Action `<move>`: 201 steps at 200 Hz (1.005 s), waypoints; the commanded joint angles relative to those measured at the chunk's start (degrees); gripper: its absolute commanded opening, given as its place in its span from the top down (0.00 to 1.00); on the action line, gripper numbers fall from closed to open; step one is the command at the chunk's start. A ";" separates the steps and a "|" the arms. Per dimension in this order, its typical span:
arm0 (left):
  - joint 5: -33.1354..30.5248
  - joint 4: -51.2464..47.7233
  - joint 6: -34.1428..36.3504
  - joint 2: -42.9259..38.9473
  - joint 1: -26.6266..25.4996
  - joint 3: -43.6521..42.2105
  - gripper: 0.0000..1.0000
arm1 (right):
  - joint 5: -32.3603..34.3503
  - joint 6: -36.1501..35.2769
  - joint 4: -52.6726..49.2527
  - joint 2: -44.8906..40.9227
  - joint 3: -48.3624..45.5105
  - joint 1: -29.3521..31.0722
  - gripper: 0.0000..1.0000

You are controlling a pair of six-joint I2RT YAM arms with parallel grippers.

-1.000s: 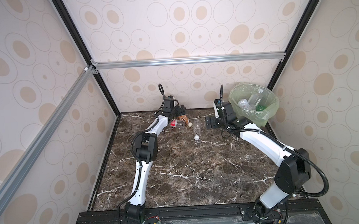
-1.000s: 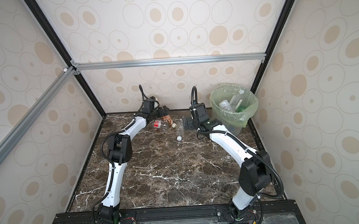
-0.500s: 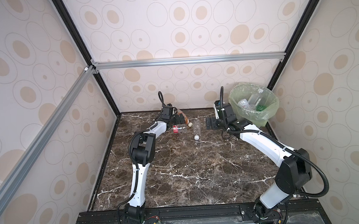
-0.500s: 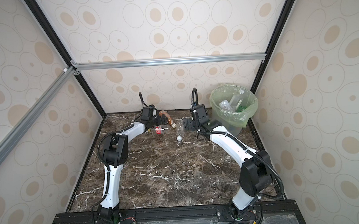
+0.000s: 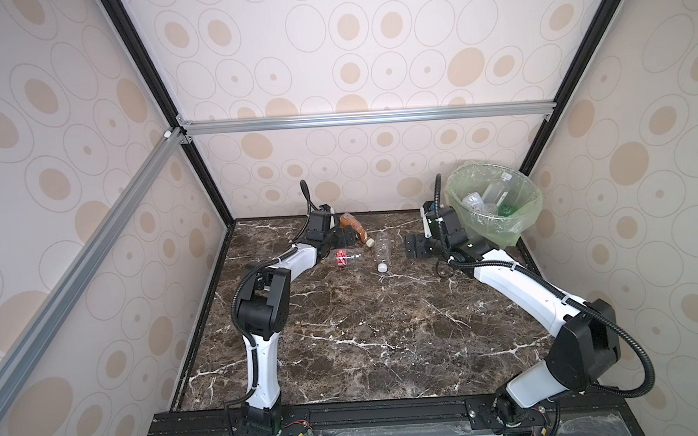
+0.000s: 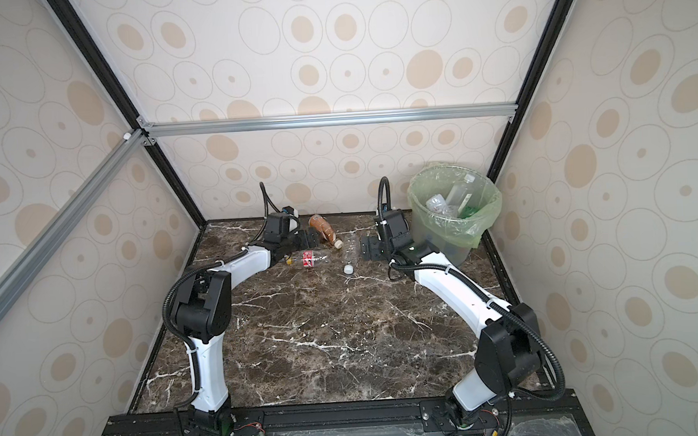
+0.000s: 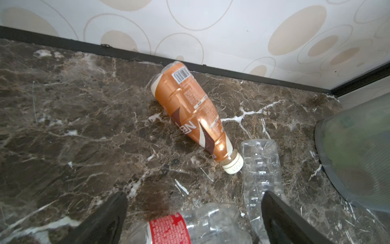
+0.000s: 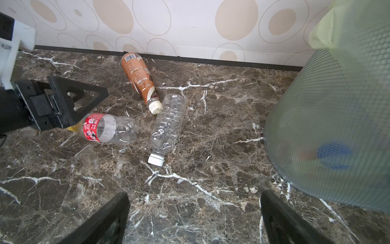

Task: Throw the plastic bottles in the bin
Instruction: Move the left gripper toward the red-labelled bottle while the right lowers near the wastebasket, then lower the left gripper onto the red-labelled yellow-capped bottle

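Green-bagged bin (image 5: 503,229) back right, several bottles (image 5: 490,197) inside. Brown-labelled bottle (image 8: 138,77), red-labelled bottle (image 8: 107,128), clear bottle (image 8: 167,124) lying on marble table (image 5: 365,329). Left gripper (image 7: 193,198) wide apart over red-labelled bottle, empty. Right gripper (image 8: 193,196) wide apart beside bin, empty.

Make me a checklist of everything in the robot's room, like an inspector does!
Surface: brown marble table, white-veined.
Job's things: three bottles lie on the table: brown bottle, red-label bottle, clear bottle; more bottles inside the bin.
Clutter: nothing seen.
Grippers: left gripper open at the red-label bottle; right gripper open, empty, beside the bin.
Cables: black hoses along both arms, clear of bottles.
Surroundings: circle-patterned walls, metal frame bar.
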 commanded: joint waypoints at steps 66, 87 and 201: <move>-6.40 -7.26 7.77 0.20 -3.33 2.93 0.01 | -1.25 2.73 -0.50 -3.51 -3.82 0.11 0.00; -8.26 -7.51 8.51 -0.36 -3.92 1.75 0.01 | -1.12 2.76 -0.46 -4.23 -4.76 0.13 0.00; -10.97 -21.84 33.46 -2.24 -5.59 9.84 0.01 | 0.24 2.53 0.36 -5.92 -8.08 0.11 0.00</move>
